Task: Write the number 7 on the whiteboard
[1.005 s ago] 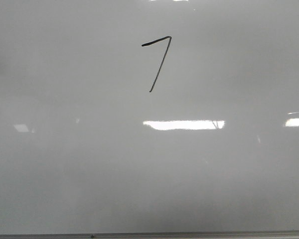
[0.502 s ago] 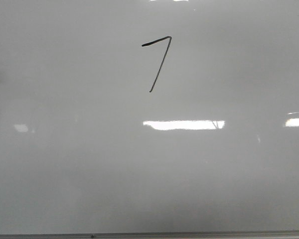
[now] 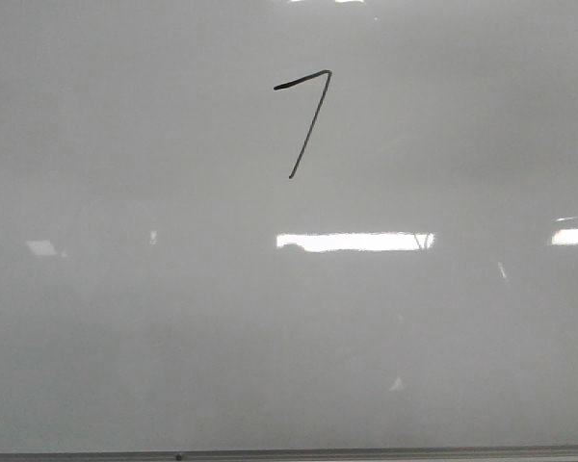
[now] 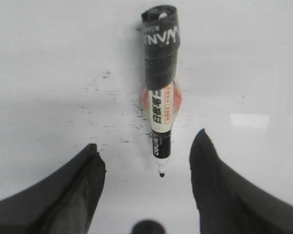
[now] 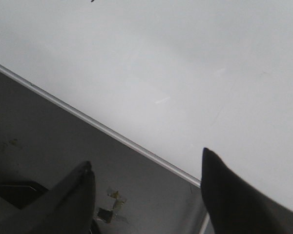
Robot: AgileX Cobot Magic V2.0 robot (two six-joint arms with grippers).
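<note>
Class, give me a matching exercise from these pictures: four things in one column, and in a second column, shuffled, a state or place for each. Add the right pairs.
Things:
1. number 7
2. marker
3. left gripper
4. right gripper

States or places:
A. open, over the whiteboard's metal edge
B. lying uncapped on a white surface
C. drawn in black, upper board
D. open, marker tip between its fingers, untouched

Pairs: 1-C, 2-B, 3-D, 4-A

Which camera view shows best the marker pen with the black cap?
The left wrist view. The white marker pen with the black cap lies there on the glossy pale whiteboard, its bare tip between the open left gripper fingers, untouched. The front and right wrist views show no marker.
</note>
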